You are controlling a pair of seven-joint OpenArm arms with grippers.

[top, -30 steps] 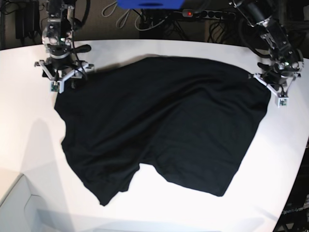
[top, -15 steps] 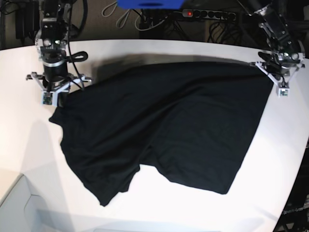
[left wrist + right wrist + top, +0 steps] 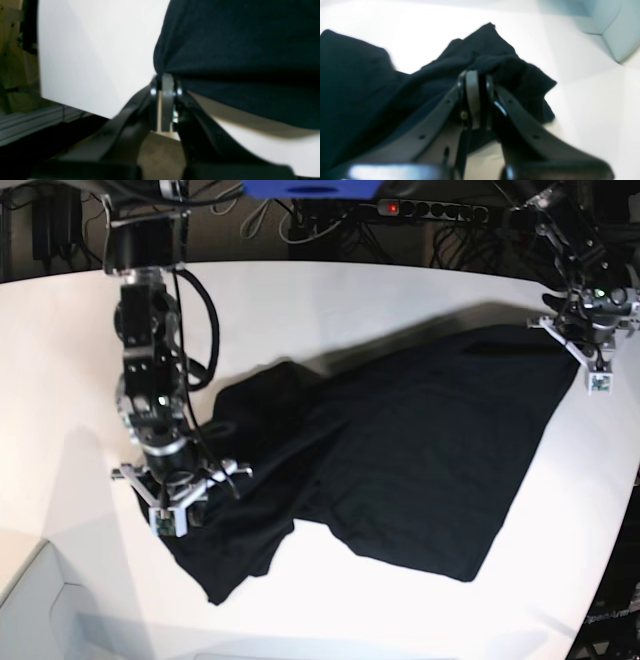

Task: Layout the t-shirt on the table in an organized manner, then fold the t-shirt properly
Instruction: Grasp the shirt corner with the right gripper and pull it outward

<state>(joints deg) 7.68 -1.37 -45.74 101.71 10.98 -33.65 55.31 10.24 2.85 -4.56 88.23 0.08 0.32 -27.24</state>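
The black t-shirt (image 3: 420, 450) lies spread over the white table (image 3: 330, 290), its left part folded over itself in a bunched ridge. At the left front, my right gripper (image 3: 172, 505) is shut on a bunched corner of the t-shirt (image 3: 515, 72); in the right wrist view the jaws (image 3: 475, 75) stand together in the cloth. My left gripper (image 3: 588, 352) at the far right is shut on the shirt's far right corner, held a little above the table. The left wrist view has its jaws (image 3: 166, 78) closed on the t-shirt's (image 3: 237, 37) edge. No print shows.
A power strip (image 3: 420, 208) with a red light and cables runs behind the table's far edge. A pale box (image 3: 40, 610) sits at the front left corner, also in the right wrist view (image 3: 602, 25). The table's curved edge (image 3: 610, 550) runs close on the right.
My right gripper has shut on the shirt's far left corner and carried it toward the front, folding the left part over. The left gripper rose slightly, still holding its corner.
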